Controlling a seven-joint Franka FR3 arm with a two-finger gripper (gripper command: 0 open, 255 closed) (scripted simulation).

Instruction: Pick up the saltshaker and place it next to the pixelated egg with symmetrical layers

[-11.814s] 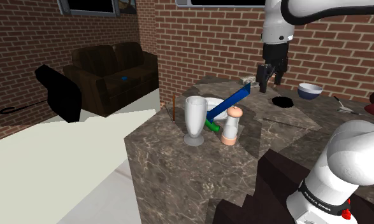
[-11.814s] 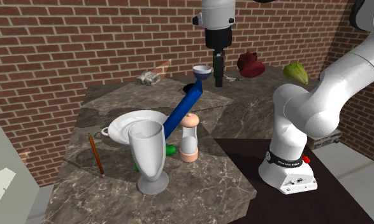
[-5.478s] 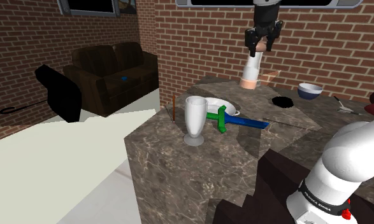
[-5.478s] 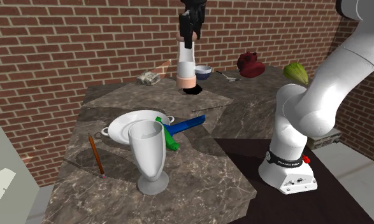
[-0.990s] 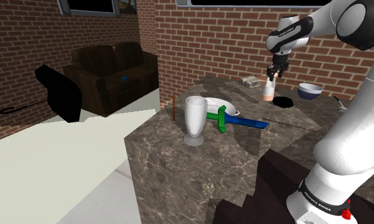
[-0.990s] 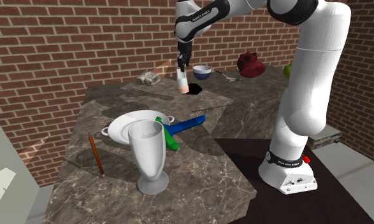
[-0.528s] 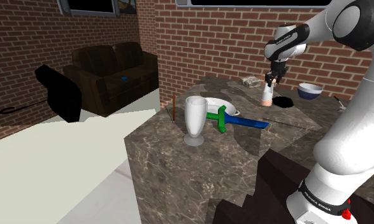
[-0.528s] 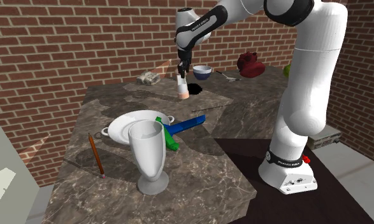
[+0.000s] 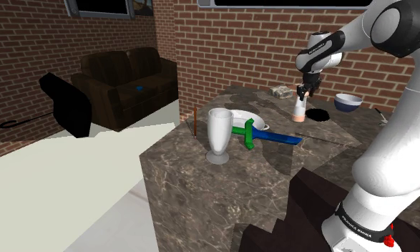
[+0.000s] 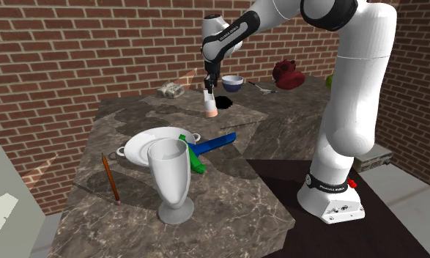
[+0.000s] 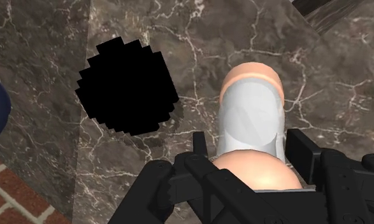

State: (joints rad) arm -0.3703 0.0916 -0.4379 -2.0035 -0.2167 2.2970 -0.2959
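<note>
The saltshaker is white with peach-coloured ends. It hangs upright in my gripper, which is shut on its upper part. Its base is at or just above the marble counter; I cannot tell if it touches. The pixelated egg is a flat black blob on the counter just to the shoulder view's right of the shaker. In the second exterior view the saltshaker stands just left of the egg, under the gripper. The wrist view has the black fingers clasping the saltshaker, with the egg beside it.
A tall goblet, a white plate, a blue and green toy sword and a pencil occupy the nearer counter. A blue bowl sits beyond the egg, and a small grey item lies by the brick wall.
The gripper has brought the saltshaker lower toward the counter and a little to the shoulder view's left over the last second, still shut on it. Nothing else moved.
</note>
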